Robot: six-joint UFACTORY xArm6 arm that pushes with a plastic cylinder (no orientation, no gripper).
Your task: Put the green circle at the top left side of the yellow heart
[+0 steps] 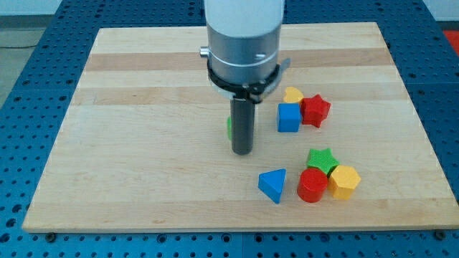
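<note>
My tip (242, 151) rests on the wooden board (143, 143) near its middle. The green circle (229, 127) is almost wholly hidden behind the rod; only a thin green sliver shows at the rod's left edge. The yellow heart (292, 94) lies to the view's right of the rod, touching the blue cube (288, 117) below it and the red star (315, 110) on its right. My tip is to the lower left of the yellow heart, about one block width from the blue cube.
A second cluster sits at the lower right: a blue triangle (274, 185), a red cylinder (312, 185), a green star (322, 160) and a yellow hexagon (344, 181). The board lies on a blue perforated table (21, 107).
</note>
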